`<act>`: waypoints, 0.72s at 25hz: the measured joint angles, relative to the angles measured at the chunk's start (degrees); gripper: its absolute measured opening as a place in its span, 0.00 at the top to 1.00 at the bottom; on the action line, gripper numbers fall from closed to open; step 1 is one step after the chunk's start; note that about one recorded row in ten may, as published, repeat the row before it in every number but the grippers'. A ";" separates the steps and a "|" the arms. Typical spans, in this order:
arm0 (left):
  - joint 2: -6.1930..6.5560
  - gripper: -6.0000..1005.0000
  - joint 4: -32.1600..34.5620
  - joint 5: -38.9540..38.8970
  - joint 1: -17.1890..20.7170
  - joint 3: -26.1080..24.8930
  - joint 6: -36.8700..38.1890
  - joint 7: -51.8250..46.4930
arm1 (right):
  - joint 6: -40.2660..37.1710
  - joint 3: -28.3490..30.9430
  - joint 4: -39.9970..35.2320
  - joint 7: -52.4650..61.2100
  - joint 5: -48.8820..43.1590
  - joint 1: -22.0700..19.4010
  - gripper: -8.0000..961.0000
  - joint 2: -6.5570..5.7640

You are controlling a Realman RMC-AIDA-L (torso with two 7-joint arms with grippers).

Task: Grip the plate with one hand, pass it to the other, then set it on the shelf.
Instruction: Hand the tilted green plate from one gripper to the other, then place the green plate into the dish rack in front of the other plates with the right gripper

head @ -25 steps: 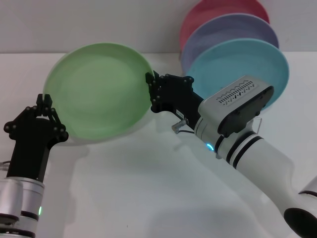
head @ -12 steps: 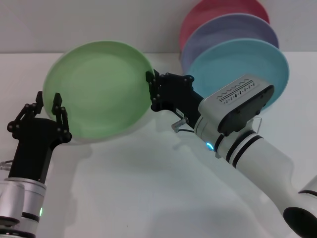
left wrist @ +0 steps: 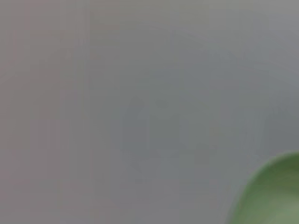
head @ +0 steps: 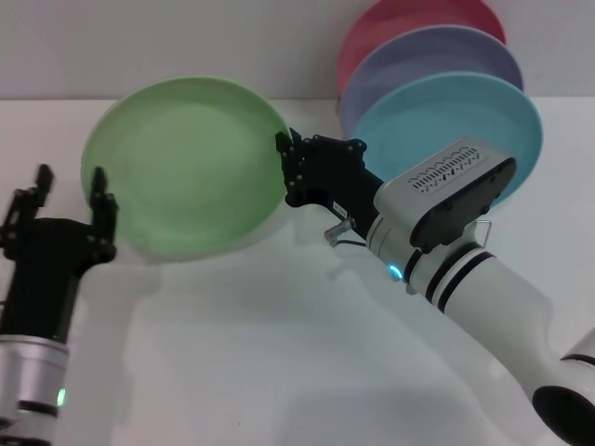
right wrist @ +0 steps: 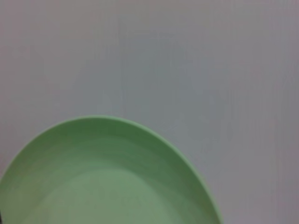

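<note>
Step in hand: handover all but done. Your right tool alone carries the green plate; what's left is the trip to the shelf.
Right tool state: clamped on the plate's rim nearest its own arm. No gap shows between fingers and rim.
Left tool state: spread wide, holding nothing. One finger sits just beside the plate's far rim; you cannot tell from the head view whether it touches.
Plate position: held up off the white worktop, tilted, face toward the head camera, reaching out from the right tool toward the left one. Right wrist view shows plate only in the lower left of its frame.
Shelf: wire rack mostly hidden behind the right forearm. It holds a blue plate, a lavender plate and a red plate.
Next move, judged: draw the left tool clear first. Then swing the plate edge-on toward a free slot in front of the blue plate.
Watch: one-sided rim grip; plate may pivot.
</note>
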 joint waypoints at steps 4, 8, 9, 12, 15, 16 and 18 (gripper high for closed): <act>0.51 0.47 0.84 0.30 1.35 -1.87 4.19 -9.70 | -0.35 0.33 -0.15 -0.32 0.00 0.00 0.97 -0.02; 0.90 0.47 8.89 4.34 0.54 -7.69 5.38 -31.56 | -2.67 0.36 -0.25 -1.32 -0.42 -0.31 0.97 -0.02; 0.85 0.47 11.60 5.20 -0.10 -9.21 5.50 -36.36 | -3.47 0.28 -0.19 -2.20 -0.51 -0.55 0.97 -0.03; 0.65 0.47 18.88 6.37 -2.41 -12.39 5.67 -48.01 | -5.84 -0.16 0.82 -5.27 -0.54 -1.64 0.97 -0.02; 0.73 0.48 22.49 6.47 -4.02 -14.30 5.62 -52.57 | -9.56 -0.40 2.85 -8.15 -0.63 -3.96 0.97 -0.23; 0.75 0.48 23.30 6.48 -4.45 -15.02 5.49 -53.11 | -10.86 -0.45 3.45 -8.56 -0.71 -4.77 0.97 -0.33; 0.75 0.48 24.25 6.47 -5.18 -15.62 5.21 -53.17 | -14.38 -0.58 4.74 -8.96 -1.34 -6.84 0.97 -0.47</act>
